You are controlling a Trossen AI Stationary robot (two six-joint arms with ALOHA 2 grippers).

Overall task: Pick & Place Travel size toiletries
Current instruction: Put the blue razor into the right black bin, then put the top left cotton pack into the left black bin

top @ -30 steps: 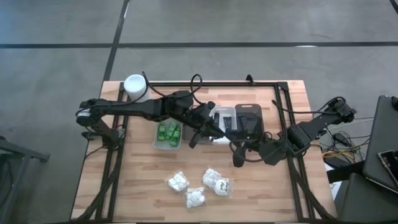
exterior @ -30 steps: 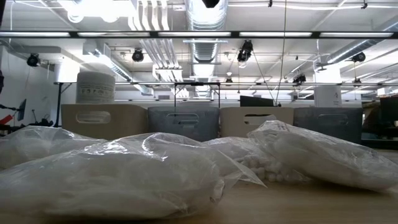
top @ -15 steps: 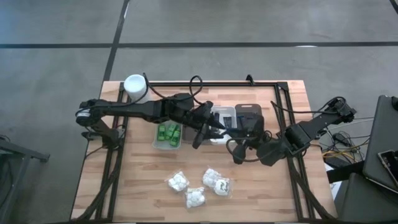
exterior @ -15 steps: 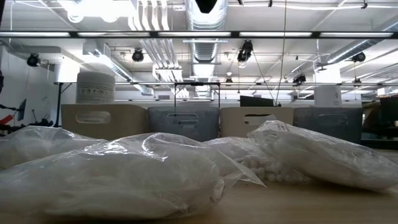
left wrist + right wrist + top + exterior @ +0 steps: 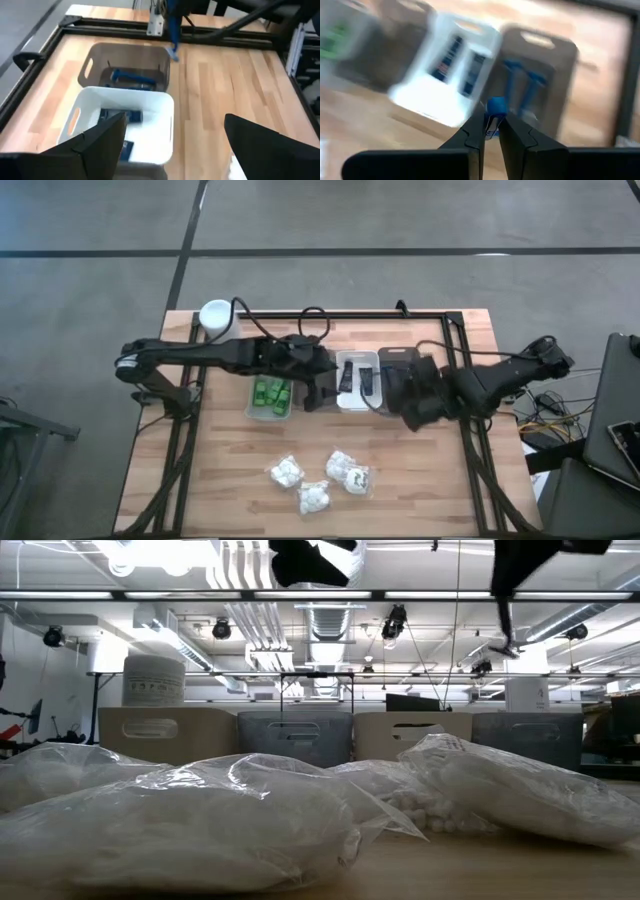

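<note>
right gripper (image 5: 491, 131) | jaws pinch blue-headed razor (image 5: 495, 107) | labels unreadable

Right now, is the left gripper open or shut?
Open. In the left wrist view the left gripper's two dark fingers stand wide apart with nothing between them, above the white tray.

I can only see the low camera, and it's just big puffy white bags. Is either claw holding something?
Observer: Yes. The right gripper is shut on a blue-headed razor.
Operator: Where's it going?
Observer: I can't say, but it hangs above the grey tray, which already has two razors in it.
Operator: And the other claw?
Observer: The left gripper is open and empty, next to the white tray of black tubes.
</note>
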